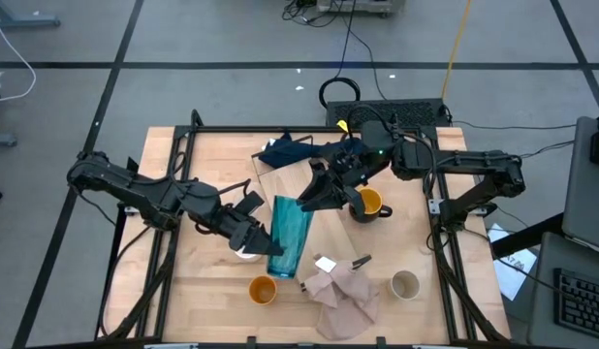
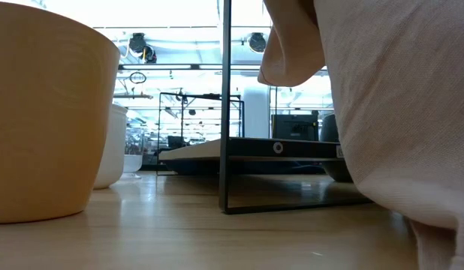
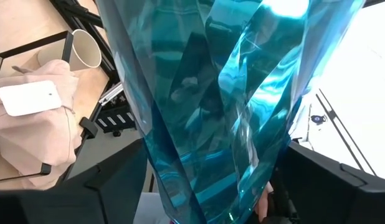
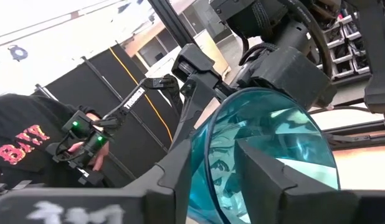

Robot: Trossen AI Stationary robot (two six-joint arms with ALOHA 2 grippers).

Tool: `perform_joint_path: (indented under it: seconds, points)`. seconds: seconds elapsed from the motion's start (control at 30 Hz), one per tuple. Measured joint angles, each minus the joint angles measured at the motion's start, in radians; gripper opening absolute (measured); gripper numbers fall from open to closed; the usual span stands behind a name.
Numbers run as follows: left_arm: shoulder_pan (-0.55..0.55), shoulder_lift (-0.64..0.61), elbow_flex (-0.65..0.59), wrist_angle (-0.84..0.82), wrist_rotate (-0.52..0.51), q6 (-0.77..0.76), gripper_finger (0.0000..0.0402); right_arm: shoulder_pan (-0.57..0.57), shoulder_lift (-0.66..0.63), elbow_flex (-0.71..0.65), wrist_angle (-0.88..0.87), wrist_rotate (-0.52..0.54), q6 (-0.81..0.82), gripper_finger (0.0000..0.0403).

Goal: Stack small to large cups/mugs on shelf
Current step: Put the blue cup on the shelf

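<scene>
Tall teal faceted glass cup [image 1: 289, 237] above mid-bench, held between both arms. Left hand [image 1: 264, 240] pinching its base; right hand [image 1: 314, 199] spread at rim, one finger inside. Risk: left grip slips, cup falls onto white mug [image 1: 247, 254], probably.

Robotics lab: rig frames [image 2: 225, 105], floor cables [image 1: 358, 48].

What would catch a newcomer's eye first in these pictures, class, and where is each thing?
The tall teal cup stands out first, held in the air above the middle of the table with the left tool around its base end and the right tool at its open rim. Beside the right tool sits the mustard-yellow mug. Near the table's front edge lie the pinkish-beige cloth, the orange cup and the beige-grey cup.
</scene>
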Motion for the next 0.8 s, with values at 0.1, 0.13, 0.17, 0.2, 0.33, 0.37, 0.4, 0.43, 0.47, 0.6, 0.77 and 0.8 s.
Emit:
perform_joint_path:
  seconds: [0.1,0.13,0.17,0.2,0.33,0.37,0.4,0.43,0.47,0.6,0.77,0.8]
  points:
    - [-0.001,0.000,0.000,0.000,0.000,0.000,0.0320,-0.002,0.000,0.000,0.000,-0.001,-0.001,0.0128]
    - [0.000,0.000,0.000,0.000,0.000,0.000,0.0321,-0.004,0.000,0.000,0.000,-0.001,0.000,0.0132]
    - [0.000,0.000,0.000,0.000,0.000,0.001,0.0323,-0.005,0.000,0.000,0.000,-0.001,0.000,0.0135]
    - [0.000,0.000,0.000,-0.001,0.000,0.002,0.0327,-0.008,0.000,0.000,0.000,-0.003,-0.001,0.0138]
    - [-0.001,0.000,0.000,-0.002,-0.006,0.003,0.0334,-0.023,0.000,0.000,0.000,-0.039,0.013,0.0145]
    - [-0.001,0.000,0.000,-0.002,-0.006,0.005,0.0333,-0.025,0.000,0.000,0.001,-0.055,0.014,0.0146]
    - [-0.001,0.000,0.000,-0.002,-0.006,0.006,0.0330,-0.030,0.000,0.000,0.002,-0.070,0.015,0.0147]
    - [-0.001,0.000,0.000,-0.002,-0.007,0.006,0.0327,-0.034,0.000,0.000,0.002,-0.078,0.018,0.0148]
    - [-0.001,0.000,0.000,-0.002,-0.009,0.006,0.0323,-0.038,-0.001,0.000,0.002,-0.079,0.020,0.0148]
    - [-0.001,0.000,0.000,-0.003,-0.015,0.001,0.0319,-0.053,-0.010,0.001,0.009,-0.080,0.016,0.0149]
    - [-0.001,0.000,0.000,-0.004,-0.018,-0.009,0.0331,-0.081,-0.011,0.001,0.004,-0.106,0.020,0.0149]
    - [-0.001,0.000,0.000,-0.004,-0.019,-0.009,0.0331,-0.087,-0.012,0.001,0.005,-0.107,0.019,0.0149]
